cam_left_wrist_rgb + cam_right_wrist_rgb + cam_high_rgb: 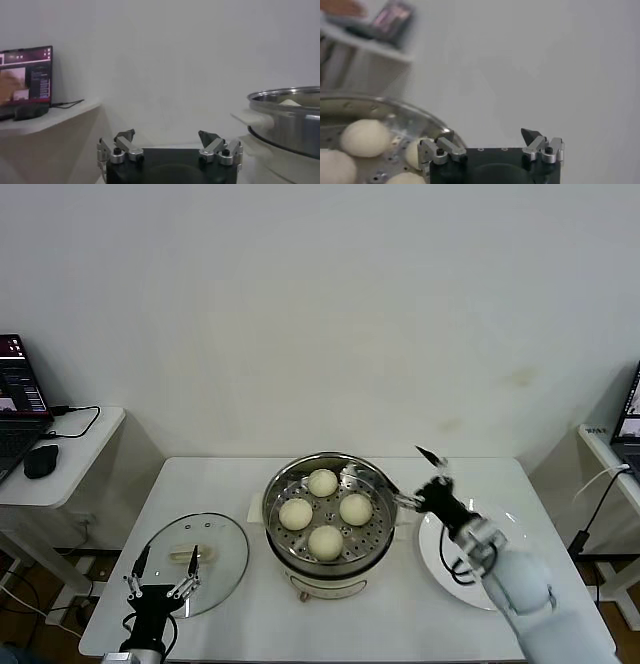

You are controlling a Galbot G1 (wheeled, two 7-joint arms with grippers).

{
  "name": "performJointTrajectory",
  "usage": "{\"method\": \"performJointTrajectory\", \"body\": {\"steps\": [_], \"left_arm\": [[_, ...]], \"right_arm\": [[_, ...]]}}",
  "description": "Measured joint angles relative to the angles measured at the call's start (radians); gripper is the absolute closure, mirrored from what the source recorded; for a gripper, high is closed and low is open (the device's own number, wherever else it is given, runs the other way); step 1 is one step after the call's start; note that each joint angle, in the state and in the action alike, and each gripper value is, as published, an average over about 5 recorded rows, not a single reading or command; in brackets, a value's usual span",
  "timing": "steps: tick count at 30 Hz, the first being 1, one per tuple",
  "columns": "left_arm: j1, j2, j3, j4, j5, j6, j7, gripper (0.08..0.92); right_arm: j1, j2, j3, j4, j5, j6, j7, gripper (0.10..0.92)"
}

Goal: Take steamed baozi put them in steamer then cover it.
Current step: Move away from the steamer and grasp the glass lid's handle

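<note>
Four baozi [324,512] sitting in steamer [326,569] at worktop centre, on perforated tray, apart from each other; loading looks done. Cover [222,579] lying flat near front-left corner, well left of steamer, handle [186,555] up. Plate [437,556] toward right edge, bare, partly hidden by right arm. Left gripper [163,573] at front-left edge, hovering over near side of cover, fingers spread wide, nothing held; left wrist view shows both fingertips apart with steamer wall off to the side. Right gripper [432,467] raised just beside steamer's right rim, over inner edge of plate, fingers splayed, nothing between them; right wrist view shows baozi and tray below it. Remaining step, by judgement: covering. Cover likely glass with metal rim, so stiff, fairly heavy for its size, slick, breakable if dropped or knocked on steamer rim. Best hold: bar handle at centre, pinched across its narrow width, fingers straddling the bar; rim grip likely to slip and tilt. Expect swing if grabbed off-centre, so keep level on lift. Needs lowering square onto steamer rim, not slid. Baozi soft, easily dented, sit below rim as far as visible, so cover should clear them. Risk: fingertip skating on glass before closing on handle.
</note>
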State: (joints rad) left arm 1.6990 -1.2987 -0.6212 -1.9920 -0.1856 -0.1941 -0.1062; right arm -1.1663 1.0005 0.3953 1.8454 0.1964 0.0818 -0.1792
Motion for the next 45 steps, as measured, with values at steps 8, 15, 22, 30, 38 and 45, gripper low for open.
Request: {"method": "performJointTrajectory", "body": {"steps": [8, 15, 22, 30, 38, 45], "left_arm": [[0.004, 0.011, -0.013, 0.032, 0.184, -0.020, -0.031, 0.177], [0.042, 0.043, -0.066, 0.090, 0.521, -0.071, -0.062, 0.177], [0.057, 0.088, -0.123, 0.166, 0.844, -0.123, -0.113, 0.177], [0.022, 0.138, -0.134, 0.240, 1.086, -0.151, -0.137, 0.177], [-0.050, 0.177, -0.113, 0.307, 1.201, -0.165, -0.139, 0.177], [-0.131, 0.202, -0.089, 0.379, 1.254, -0.172, -0.141, 0.177]], "right_arm": [[-0.212, 0.199, 0.275, 0.002, -0.030, 0.073, -0.010, 0.203], [-0.311, 0.309, 0.418, 0.014, -0.038, 0.081, 0.008, 0.203], [-0.355, 0.378, 0.483, 0.003, -0.043, 0.083, 0.035, 0.203], [-0.385, 0.428, 0.522, -0.009, -0.060, 0.094, 0.056, 0.203], [-0.417, 0.466, 0.539, -0.007, -0.074, 0.094, 0.078, 0.203], [-0.435, 0.485, 0.560, 0.000, -0.082, 0.092, 0.086, 0.203]]}}
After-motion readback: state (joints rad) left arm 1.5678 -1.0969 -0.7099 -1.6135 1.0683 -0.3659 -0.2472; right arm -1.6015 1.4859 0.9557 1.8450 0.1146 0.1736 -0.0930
